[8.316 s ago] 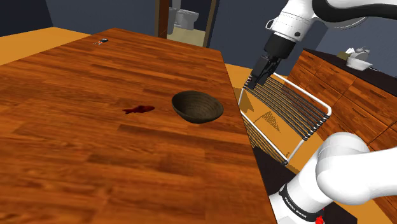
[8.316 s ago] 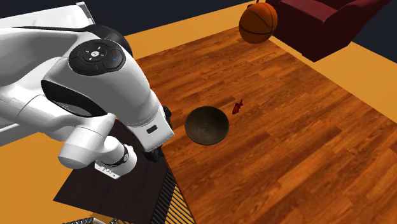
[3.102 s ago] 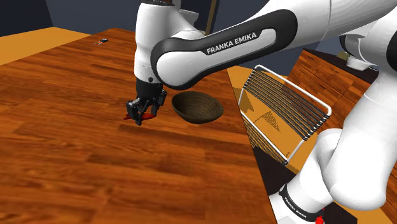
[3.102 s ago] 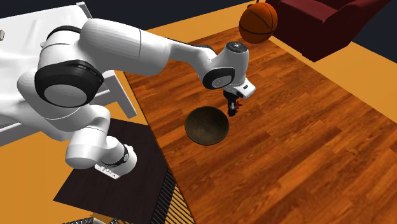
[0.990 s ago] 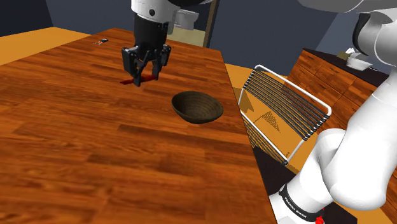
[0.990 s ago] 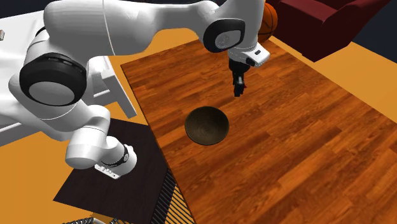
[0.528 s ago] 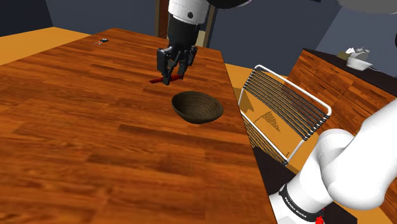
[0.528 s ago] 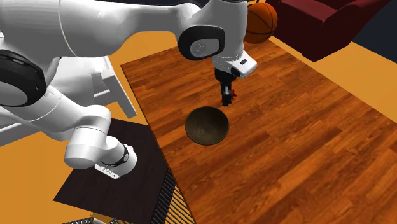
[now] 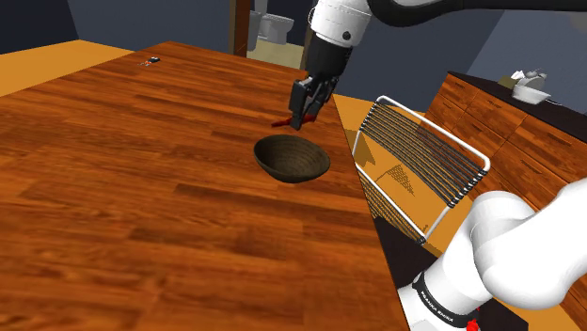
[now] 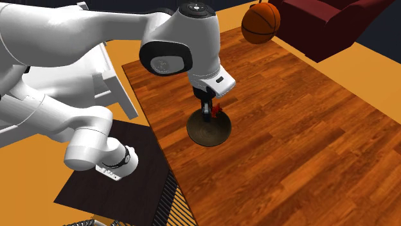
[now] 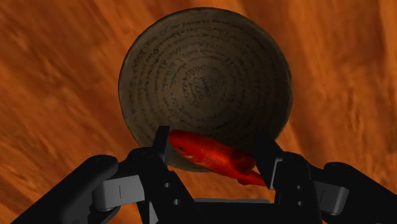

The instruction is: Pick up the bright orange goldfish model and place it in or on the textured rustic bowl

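My black gripper [image 9: 299, 117] hangs above the wooden table, shut on the red-orange goldfish model [image 11: 213, 154], which lies crosswise between the two fingers. In the shoulder view the fish [image 9: 284, 122] sticks out to the left of the fingers, just above the far rim of the dark, ridged bowl [image 9: 293, 158]. Seen from the second exterior view, the gripper [image 10: 207, 114] hovers over the bowl [image 10: 209, 130] with the fish [image 10: 216, 109] beside it. The wrist view looks straight down into the bowl [image 11: 205, 83], whose rim lies under the fish.
A white-framed slatted chair stands on the floor beside the table at the shoulder view's right. A small dark object [image 9: 150, 61] lies at the table's far corner. A basketball [image 10: 260, 22] and a dark red sofa [image 10: 328, 22] stand beyond the table [image 10: 302, 128].
The gripper has carried the fish to the shoulder view's right, from over bare table to just above the bowl's far rim. The fingers stay shut on it.
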Available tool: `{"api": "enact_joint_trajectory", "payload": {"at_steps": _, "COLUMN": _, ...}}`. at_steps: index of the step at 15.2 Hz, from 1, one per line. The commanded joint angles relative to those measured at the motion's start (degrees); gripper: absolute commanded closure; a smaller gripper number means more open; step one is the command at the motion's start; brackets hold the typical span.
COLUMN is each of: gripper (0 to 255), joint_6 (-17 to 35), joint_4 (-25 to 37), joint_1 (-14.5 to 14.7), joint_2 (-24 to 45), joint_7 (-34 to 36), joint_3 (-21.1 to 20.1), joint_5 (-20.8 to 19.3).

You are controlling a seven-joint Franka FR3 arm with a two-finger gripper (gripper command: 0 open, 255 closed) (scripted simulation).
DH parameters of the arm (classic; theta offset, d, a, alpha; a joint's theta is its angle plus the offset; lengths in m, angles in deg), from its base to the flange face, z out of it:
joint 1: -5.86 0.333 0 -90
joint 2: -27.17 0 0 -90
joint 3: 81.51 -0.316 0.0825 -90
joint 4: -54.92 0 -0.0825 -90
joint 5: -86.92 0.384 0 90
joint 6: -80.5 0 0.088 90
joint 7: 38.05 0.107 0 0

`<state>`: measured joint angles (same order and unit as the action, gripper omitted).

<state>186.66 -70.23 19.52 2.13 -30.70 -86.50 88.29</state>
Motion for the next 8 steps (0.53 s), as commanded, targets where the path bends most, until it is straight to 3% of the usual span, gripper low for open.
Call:
{"api": "enact_joint_trajectory", "payload": {"at_steps": 1, "gripper": 255, "joint_6": 0.74, "joint_4": -2.67, "joint_1": -0.22, "joint_2": -1.87, "joint_7": -1.05, "joint_3": 0.75, "joint_5": -0.03}}
{"api": "enact_joint_trajectory", "payload": {"at_steps": 8, "gripper": 255, "joint_6": 6.17, "joint_4": -7.91, "joint_1": -0.17, "joint_2": -1.69, "joint_7": -1.02, "joint_3": 0.63, "joint_5": 0.04}}
